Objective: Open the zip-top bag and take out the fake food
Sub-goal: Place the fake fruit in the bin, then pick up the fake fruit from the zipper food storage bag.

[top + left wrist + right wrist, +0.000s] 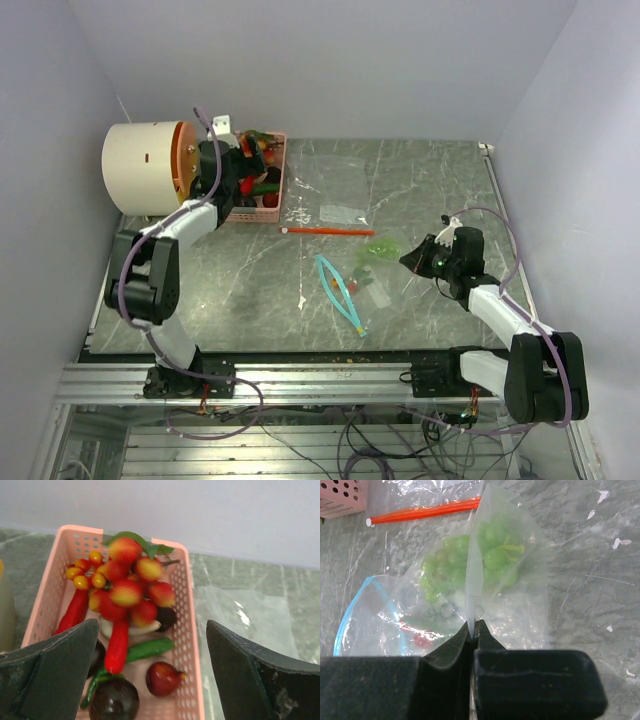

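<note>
The clear zip-top bag point(365, 270) lies right of the table's centre, its blue zip mouth point(338, 288) open toward the left. Green grapes point(492, 555) and a small red piece point(422, 640) of fake food sit inside it. My right gripper point(473, 627) is shut on a fold of the bag's closed end and lifts it; it also shows in the top view point(412, 261). My left gripper point(152, 680) hangs open and empty over the pink basket point(187, 605), which holds red, green, purple and orange fake food point(125, 592).
A second clear bag with an orange zip strip point(326, 231) lies flat beside the basket point(252, 214). A large cream cylinder with an orange lid point(145, 168) stands at the back left. Walls close in the table on three sides.
</note>
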